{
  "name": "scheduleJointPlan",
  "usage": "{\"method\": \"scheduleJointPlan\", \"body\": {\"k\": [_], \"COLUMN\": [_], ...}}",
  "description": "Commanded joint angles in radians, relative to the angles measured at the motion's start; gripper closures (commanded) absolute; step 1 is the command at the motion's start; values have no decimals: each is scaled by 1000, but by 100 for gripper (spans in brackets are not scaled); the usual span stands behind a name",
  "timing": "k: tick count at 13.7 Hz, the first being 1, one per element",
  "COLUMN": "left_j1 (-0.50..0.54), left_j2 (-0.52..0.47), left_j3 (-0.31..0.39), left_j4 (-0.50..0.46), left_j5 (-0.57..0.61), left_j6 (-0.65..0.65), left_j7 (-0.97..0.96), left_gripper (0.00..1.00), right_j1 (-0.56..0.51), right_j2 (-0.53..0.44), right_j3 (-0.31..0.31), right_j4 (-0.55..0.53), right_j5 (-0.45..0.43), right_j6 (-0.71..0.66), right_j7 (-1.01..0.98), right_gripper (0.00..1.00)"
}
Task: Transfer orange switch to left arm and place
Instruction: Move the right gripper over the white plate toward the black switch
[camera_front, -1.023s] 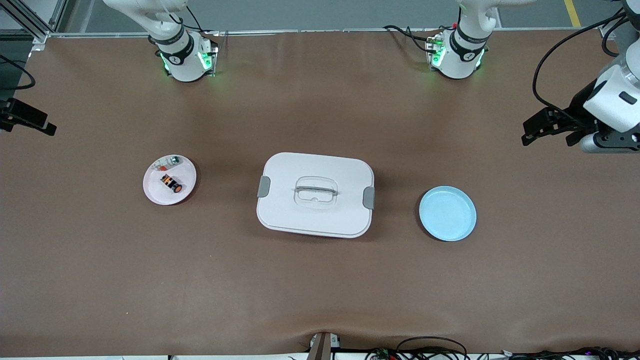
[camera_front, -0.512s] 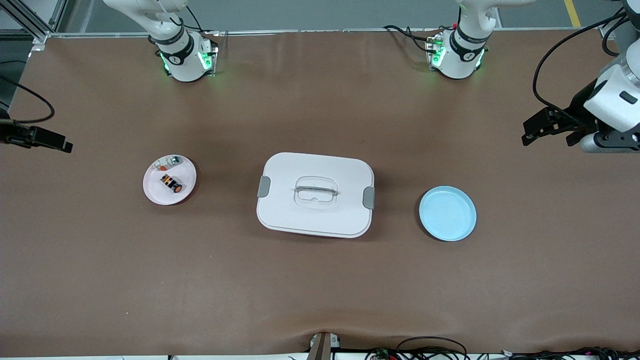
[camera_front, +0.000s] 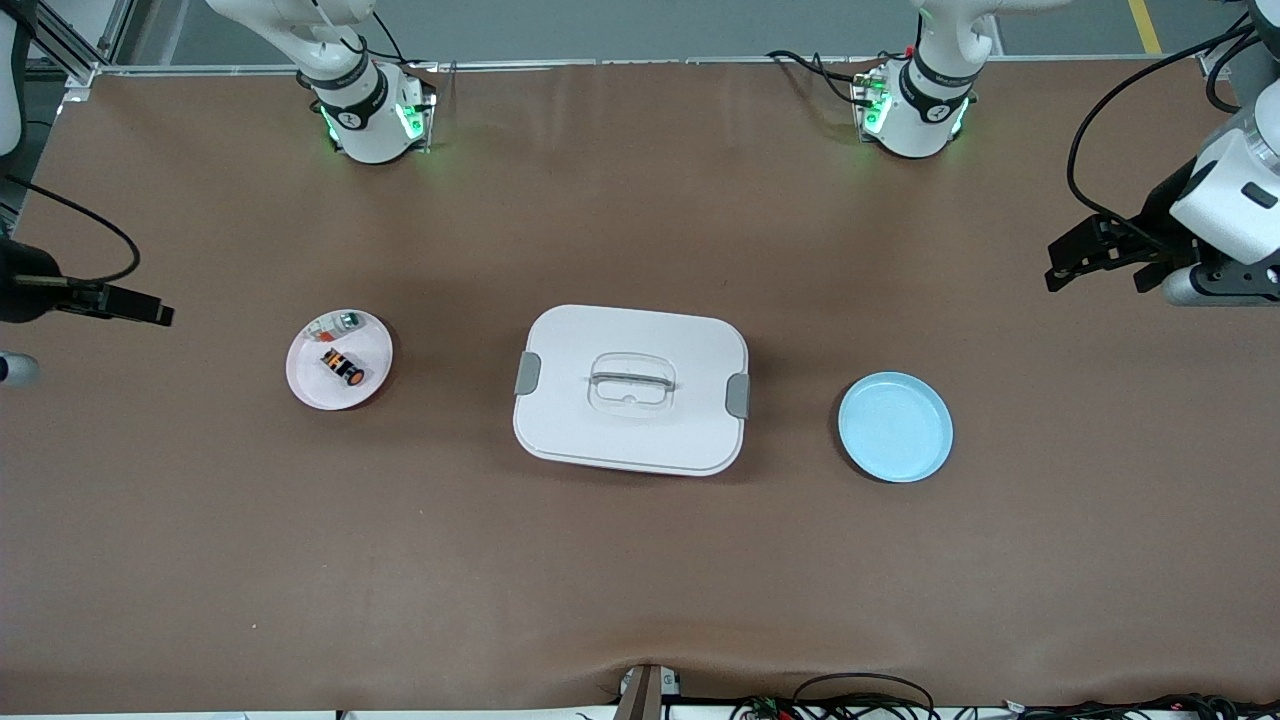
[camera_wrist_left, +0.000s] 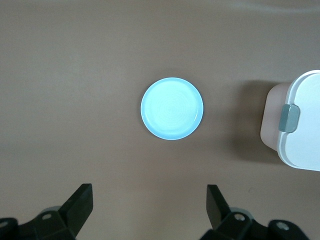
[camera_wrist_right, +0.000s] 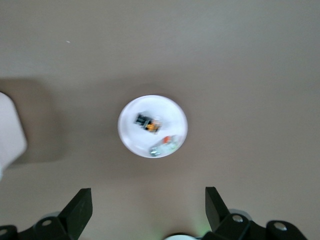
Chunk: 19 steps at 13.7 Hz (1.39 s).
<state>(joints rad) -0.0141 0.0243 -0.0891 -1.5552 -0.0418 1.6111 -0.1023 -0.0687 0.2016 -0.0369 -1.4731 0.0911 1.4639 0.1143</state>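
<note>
The orange switch (camera_front: 342, 367) lies on a pink plate (camera_front: 315, 385) toward the right arm's end of the table. It also shows in the right wrist view (camera_wrist_right: 147, 122). The white box (camera_front: 630, 390) stands shut at the table's middle, between the pink plate and a blue plate (camera_front: 895, 427). My right gripper (camera_front: 155, 314) is open and empty, over bare table at the right arm's end, apart from the pink plate (camera_wrist_right: 132, 136). My left gripper (camera_front: 1095, 278) is open and empty, over bare table at the left arm's end, apart from the blue plate (camera_wrist_left: 172, 108).
A small white part with a red patch and a green bit (camera_front: 337, 322) lies on the pink plate beside the switch. The box's corner and a grey latch show in the left wrist view (camera_wrist_left: 290, 118). Cables lie along the table's near edge (camera_front: 860, 700).
My right gripper has moved in from the table's end toward the pink plate. The left arm has hardly moved. The switch, box and plates have not moved.
</note>
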Motion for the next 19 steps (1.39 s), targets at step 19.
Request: {"method": "scheduleJointPlan", "body": {"k": [19], "left_j1": [8], "left_j2": [0], "left_j3": [-8], "left_j4": [17], "left_j5": [3], "left_j6": [-16], "left_j7": [12], "left_gripper": [0], "right_j1": [56], "right_j2": [-137], "right_j3": [12], "right_j4": [-740], "right_j5": [-33], "right_j6": [739], "right_j7": [533], "right_gripper": [0]}}
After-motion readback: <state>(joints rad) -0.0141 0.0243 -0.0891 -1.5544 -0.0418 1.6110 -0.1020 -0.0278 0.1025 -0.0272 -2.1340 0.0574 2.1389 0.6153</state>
